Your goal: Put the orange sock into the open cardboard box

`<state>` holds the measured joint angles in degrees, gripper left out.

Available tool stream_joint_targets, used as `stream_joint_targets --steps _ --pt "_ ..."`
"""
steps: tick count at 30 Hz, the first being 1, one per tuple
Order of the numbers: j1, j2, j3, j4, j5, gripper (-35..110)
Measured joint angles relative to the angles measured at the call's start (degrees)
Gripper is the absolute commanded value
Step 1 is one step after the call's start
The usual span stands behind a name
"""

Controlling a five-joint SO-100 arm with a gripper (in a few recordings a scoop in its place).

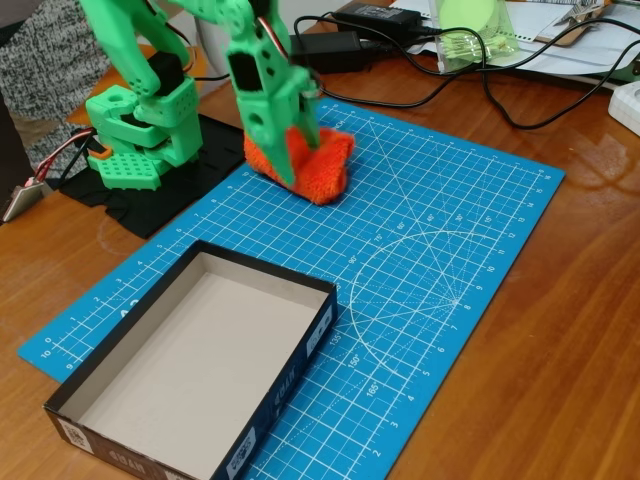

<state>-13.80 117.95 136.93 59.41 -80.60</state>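
The orange sock [325, 170] lies bunched on the blue cutting mat [440, 250], near the mat's far left corner. My green gripper [298, 160] comes down onto it from above. Its fingers [284, 168] straddle the sock's left part, with a fold of orange fabric lying between them. The sock's underside still seems to touch the mat. The open cardboard box [310, 335], dark outside and plain grey-beige inside, sits at the front left, partly on the mat, and holds nothing. It lies nearer to the camera than the sock, a little to the left.
The arm's green base [140, 140] stands on a black pad at the back left. Black cables, a power brick [330, 48] and a clear plastic bag with green things in it lie along the table's far edge. Bare mat stretches to the right of the sock.
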Motion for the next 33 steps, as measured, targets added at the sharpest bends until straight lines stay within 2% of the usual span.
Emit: stream_joint_targets --steps 9,11,12,16,22,30,33 --pt "-6.06 -4.83 3.87 -0.7 5.71 29" --pt "-7.03 -5.45 4.22 -0.7 6.77 16" --pt "-7.56 -5.54 4.39 -0.88 7.21 1" --pt "-8.26 -5.27 4.66 -2.2 9.84 0" --pt "-3.6 -4.04 3.08 -1.41 13.27 0" --pt "-2.37 -0.53 -12.83 5.45 21.71 0" --pt "2.29 3.87 -16.52 6.42 24.61 0"
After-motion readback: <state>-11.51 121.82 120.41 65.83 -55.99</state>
